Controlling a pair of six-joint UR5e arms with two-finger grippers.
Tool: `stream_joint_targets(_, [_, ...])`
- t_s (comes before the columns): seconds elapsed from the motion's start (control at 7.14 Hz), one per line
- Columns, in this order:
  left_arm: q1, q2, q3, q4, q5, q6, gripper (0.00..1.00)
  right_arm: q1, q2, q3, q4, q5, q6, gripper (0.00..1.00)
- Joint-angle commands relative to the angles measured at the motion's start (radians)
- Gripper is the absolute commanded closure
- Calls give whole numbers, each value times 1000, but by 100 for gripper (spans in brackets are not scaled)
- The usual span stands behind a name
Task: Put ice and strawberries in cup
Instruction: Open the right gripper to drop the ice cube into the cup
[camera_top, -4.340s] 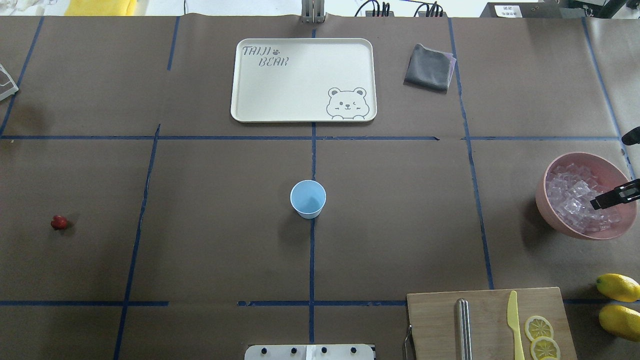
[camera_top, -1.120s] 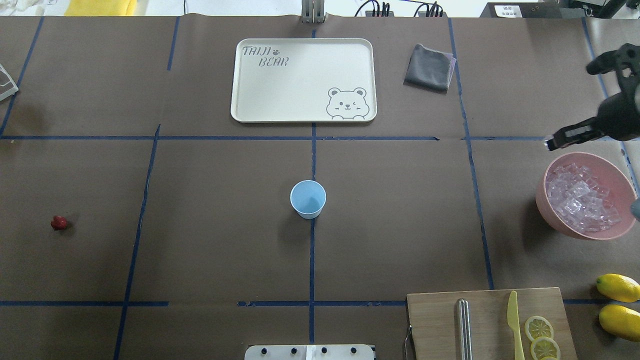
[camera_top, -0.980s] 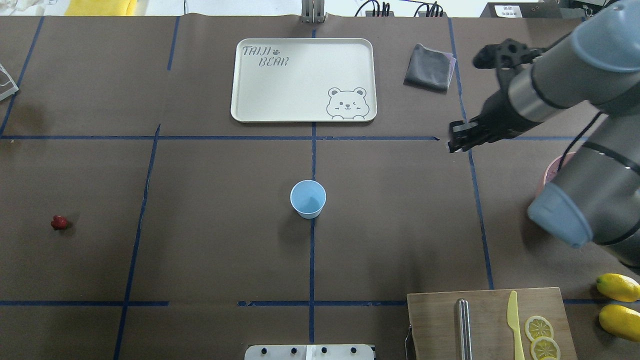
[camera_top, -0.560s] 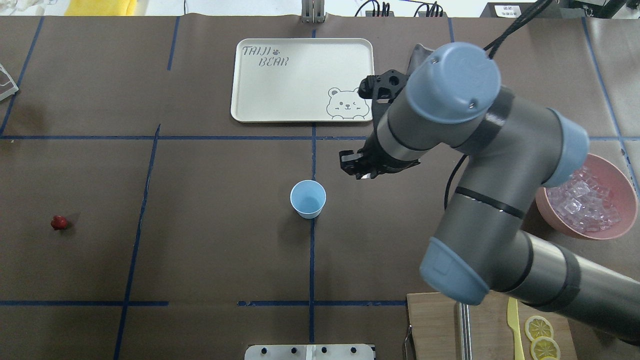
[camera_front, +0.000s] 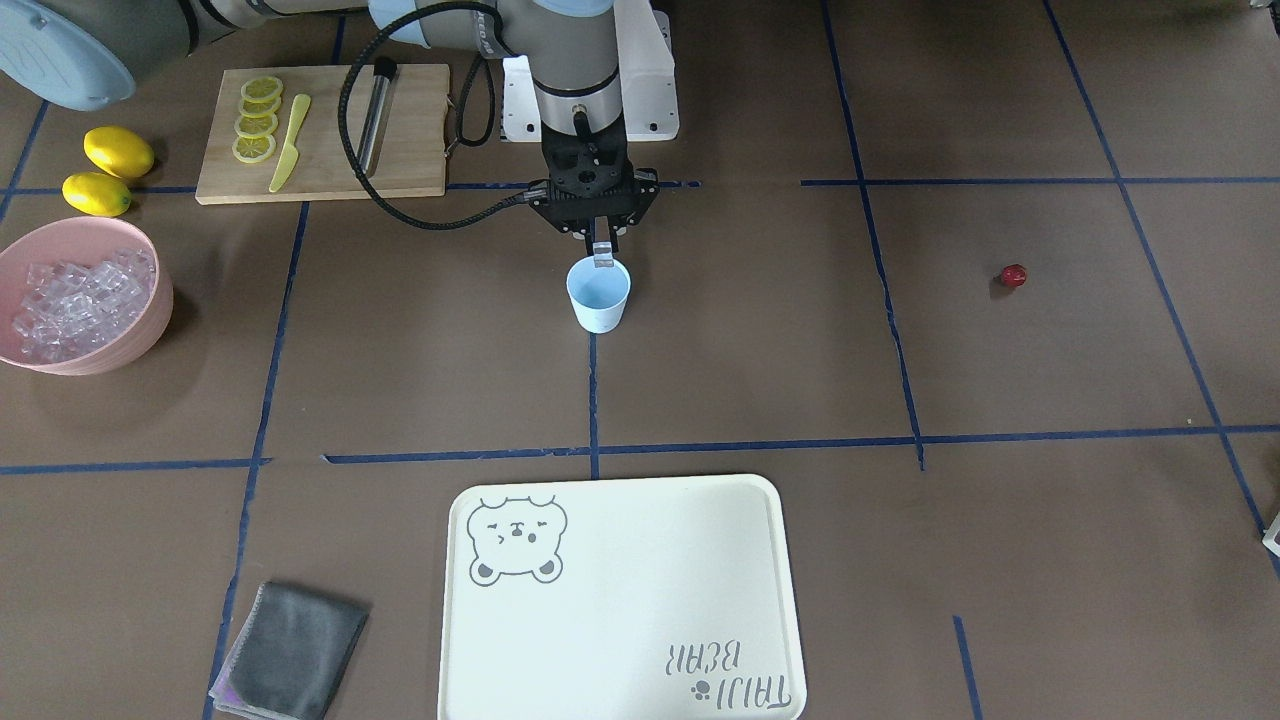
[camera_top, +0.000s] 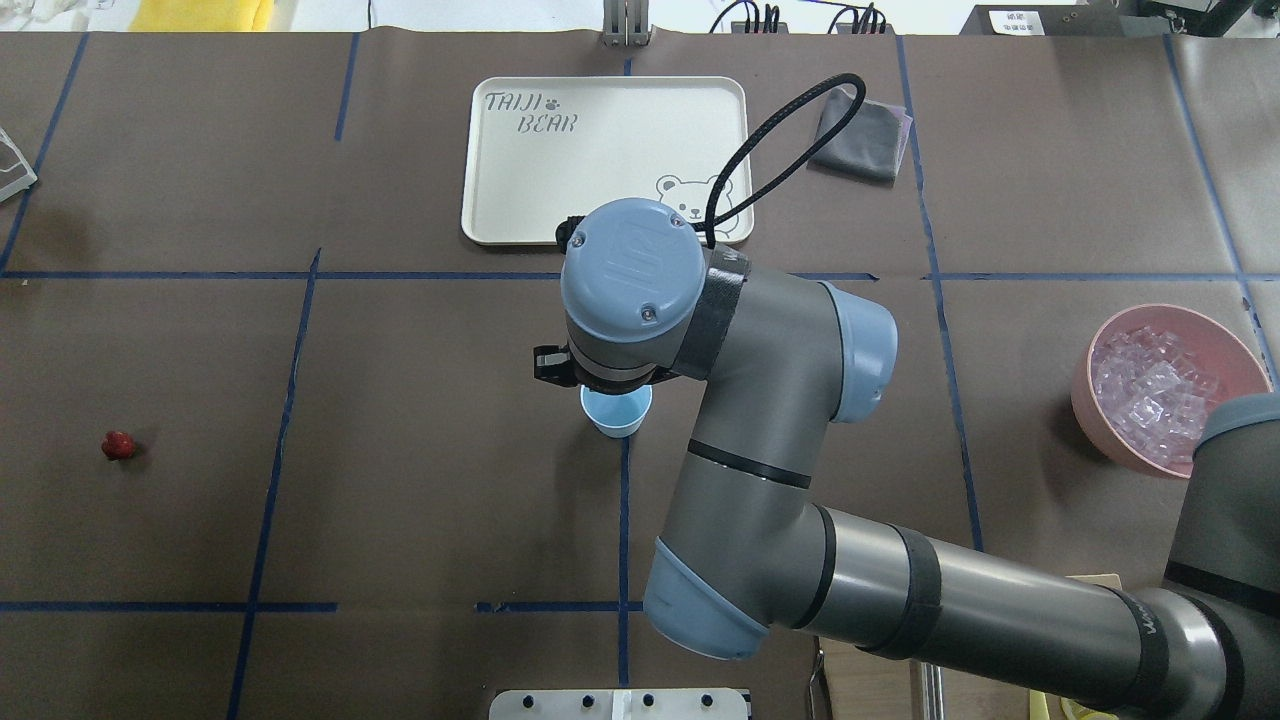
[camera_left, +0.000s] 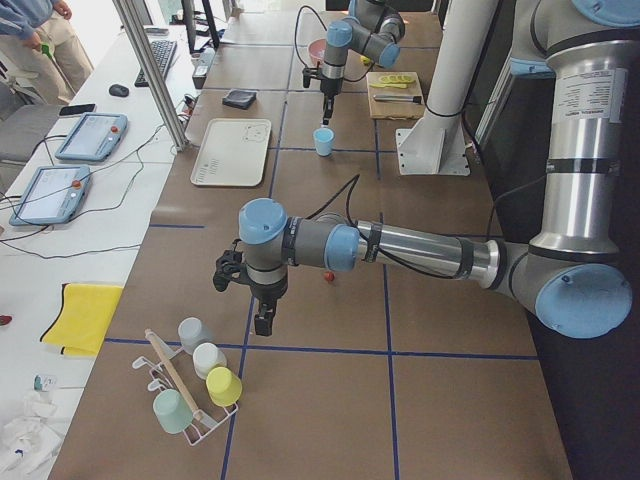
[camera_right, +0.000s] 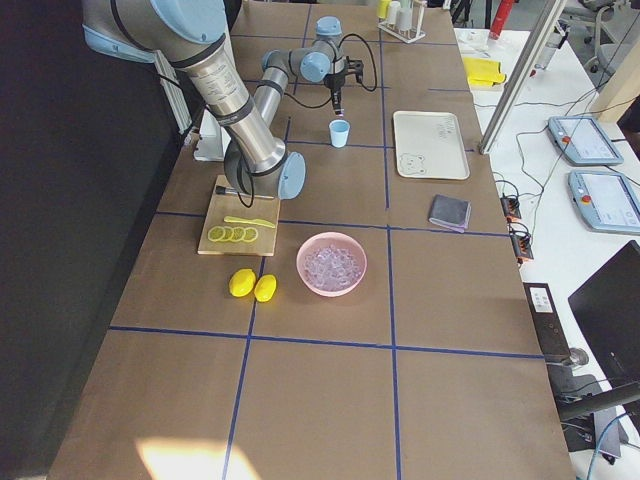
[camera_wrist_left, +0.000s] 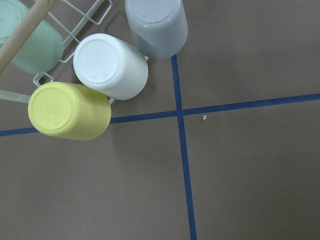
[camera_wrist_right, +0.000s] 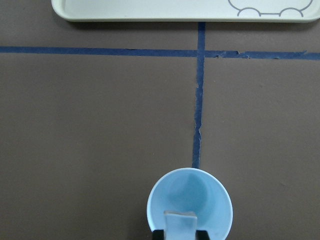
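Now ice (camera_wrist_right: 180, 222) is poised over the cup (camera_wrist_right: 192, 192).
It is clenched by the right pincer (camera_front: 600, 255), mid-frame; release is needed next. Left pincer (camera_left: 262, 325): cannot be told.

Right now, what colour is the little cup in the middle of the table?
Light blue. The cup shows best in the exterior front-facing view.

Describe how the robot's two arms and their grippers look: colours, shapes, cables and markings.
Both the right arm and left arm are grey metal tubes with rounded light-blue joint caps and black bands. A black cable loops along the right wrist. The right gripper and left gripper are black.
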Motion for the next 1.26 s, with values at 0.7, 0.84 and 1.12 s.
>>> stream_joint_targets(0.7, [0, 0, -2, -2, -1, 0, 0, -15, -16, -39, 23, -19, -13, 0])
stream_joint_targets(0.84, [0, 0, -2, -2, -1, 0, 0, -15, -14, -37, 23, -17, -15, 0])
stream_joint_targets(1.12, [0, 0, -2, -2, -1, 0, 0, -15, -14, -34, 23, -17, -15, 0])
